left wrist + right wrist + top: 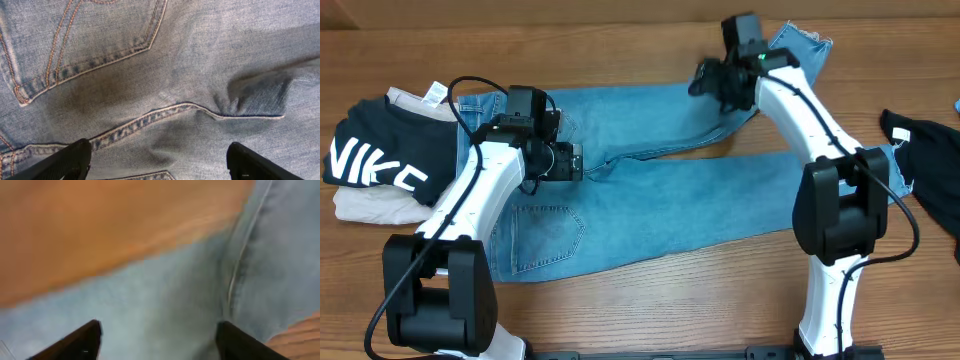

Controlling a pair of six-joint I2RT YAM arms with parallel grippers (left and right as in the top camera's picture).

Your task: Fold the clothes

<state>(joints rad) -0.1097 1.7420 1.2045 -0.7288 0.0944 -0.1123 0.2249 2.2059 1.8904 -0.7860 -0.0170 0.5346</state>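
Note:
Light-blue denim jeans (670, 200) lie flat across the table, waist to the left and both legs running right to frayed hems (810, 42). My left gripper (578, 162) hovers over the seat near the crotch seam (170, 111). It is open, with its fingers (65, 162) spread wide and only denim below. A stitched back pocket (100, 35) shows above it. My right gripper (703, 80) is over the upper leg (165, 295). In the blurred right wrist view its fingers (75, 342) stand open and hold nothing.
A black NIKE top (380, 160) rests on a beige garment (370, 205) at the left edge. Another black garment (930, 150) lies at the right edge. Bare wooden table (700, 300) runs along the front and shows between the two legs (740, 143).

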